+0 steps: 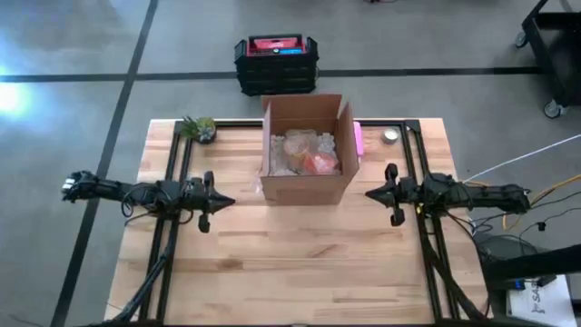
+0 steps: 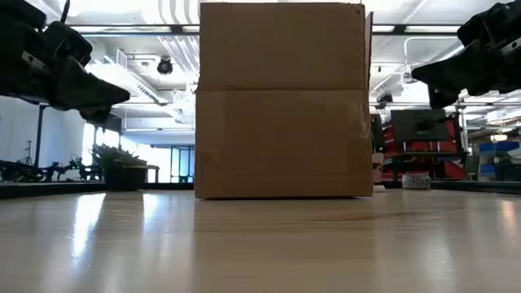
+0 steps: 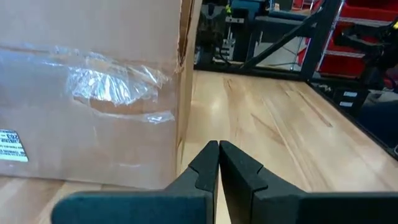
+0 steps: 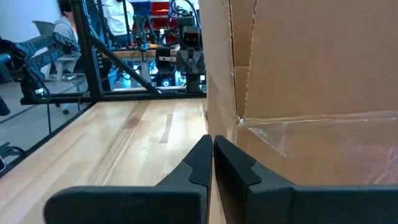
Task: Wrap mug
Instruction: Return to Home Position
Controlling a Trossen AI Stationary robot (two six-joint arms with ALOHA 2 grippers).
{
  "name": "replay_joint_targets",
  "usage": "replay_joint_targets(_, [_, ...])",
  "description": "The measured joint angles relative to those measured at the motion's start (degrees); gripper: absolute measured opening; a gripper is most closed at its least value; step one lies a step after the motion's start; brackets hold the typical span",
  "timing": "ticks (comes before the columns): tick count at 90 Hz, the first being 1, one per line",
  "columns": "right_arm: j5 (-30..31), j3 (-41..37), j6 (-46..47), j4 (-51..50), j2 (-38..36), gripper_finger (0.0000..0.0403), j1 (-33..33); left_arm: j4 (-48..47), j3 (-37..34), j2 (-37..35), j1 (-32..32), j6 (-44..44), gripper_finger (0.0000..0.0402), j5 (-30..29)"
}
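Hanging a little above the wooden table [image 1: 300, 272], the left gripper [image 1: 229, 202] is at the middle left of the high view and points toward the cardboard box [image 1: 307, 188]. Its two dark fingers [image 3: 202, 168] are pressed together, with nothing between them. The right gripper [image 1: 369, 193] hangs at the middle right of the same view and faces the box from the other side. Its fingers [image 4: 198, 163] are also pressed together and hold nothing. Both grippers are near the box but apart from it.

The box stands upright between them, a little above the centre of the high view, with its top open. Inside it, toward the lower right of the opening, lies the orange mug [image 1: 320, 163], with bubble wrap [image 1: 295, 148] around it and beside it.

Farther back, a small potted plant [image 1: 198, 128] stands at the upper left corner of the table. A pink object [image 1: 359, 139] lies just beside the right wall of the box, and a small round thing [image 1: 390, 135], which I cannot identify, is near the upper right corner. Beyond the table, a black stacked crate [image 1: 276, 65] with a red top stands on the grey floor.
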Motion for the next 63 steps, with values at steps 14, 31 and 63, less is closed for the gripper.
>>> replay_joint_targets(14, [0.01, -0.01, 0.0, 0.0, 0.0, 0.0, 0.0, 0.01, 0.0, 1.36, -0.02, 0.0, 0.0, 0.02])
replay_joint_targets(31, [0.02, -0.01, 0.0, 0.0, 0.0, 0.0, 0.0, -0.01, 0.0, 2.74, 0.0, 0.0, 0.0, 0.02])
replay_joint_targets(63, [-0.01, -0.01, 0.0, 0.0, 0.0, 0.0, 0.0, -0.06, -0.01, 4.56, -0.01, 0.0, 0.0, 0.02])
